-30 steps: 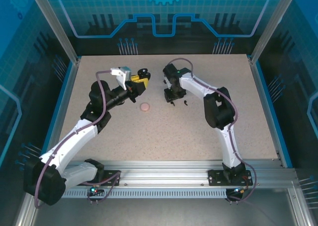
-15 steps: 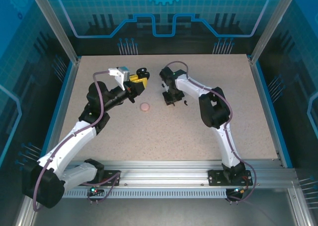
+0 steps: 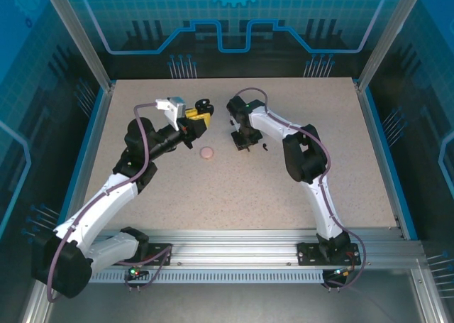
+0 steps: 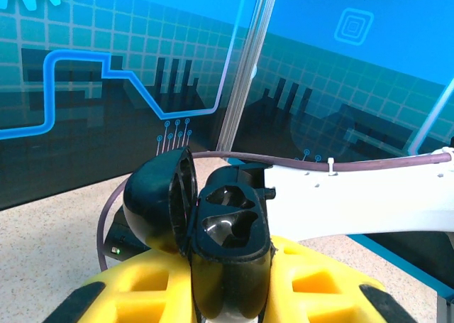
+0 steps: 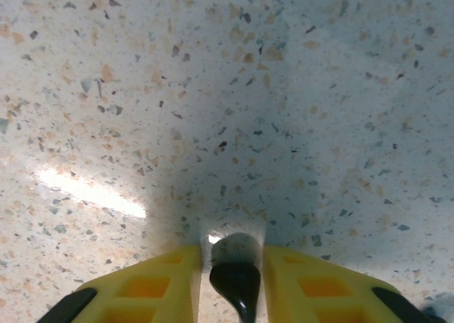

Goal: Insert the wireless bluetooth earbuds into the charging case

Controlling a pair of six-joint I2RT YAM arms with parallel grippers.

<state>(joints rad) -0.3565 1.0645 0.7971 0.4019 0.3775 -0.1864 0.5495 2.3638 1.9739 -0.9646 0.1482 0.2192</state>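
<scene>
Counted, there are two robot arms, the left arm (image 3: 106, 195) and the right arm (image 3: 312, 167), one open black charging case (image 4: 213, 245) at upper centre, one pink round disc (image 3: 206, 152) at centre, and two black earbuds: one earbud (image 5: 236, 284) near centre, one earbud (image 3: 264, 147) right of centre.

You are looking at a flat table (image 3: 234, 195) with a pale top full of little brown and grey dots. A thin blue edge (image 3: 379, 145) runs round it. Blue walls (image 3: 234, 25) with bright line patterns stand behind it, held by silver posts (image 3: 71, 35). A patch of light (image 5: 92, 194) shines on the tabletop
</scene>
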